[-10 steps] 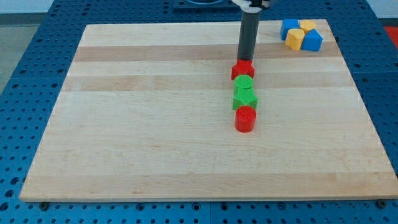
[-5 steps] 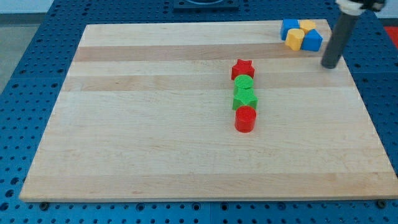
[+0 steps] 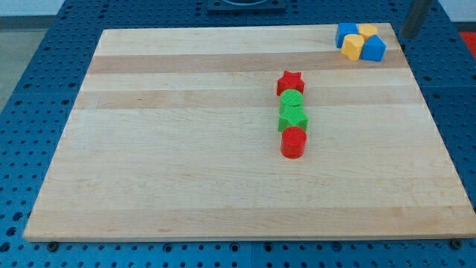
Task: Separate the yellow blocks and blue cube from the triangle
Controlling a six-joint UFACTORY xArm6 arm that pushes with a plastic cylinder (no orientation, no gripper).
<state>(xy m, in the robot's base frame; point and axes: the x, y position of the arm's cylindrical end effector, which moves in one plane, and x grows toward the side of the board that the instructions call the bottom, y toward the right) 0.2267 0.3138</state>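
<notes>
You'll see my tip (image 3: 411,36) has left the red star (image 3: 290,82). It now sits right of the blue cube (image 3: 374,48).

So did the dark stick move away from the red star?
Yes. My tip went from just above the red star block toward the view's right and top, and now sits just off the wooden board, right of the blue and yellow cluster.

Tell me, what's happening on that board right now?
My tip at view's top right, off the board, right of the cluster. Yellow blocks, blue cube, blue triangle packed together, unseparated. Nothing between.
</notes>
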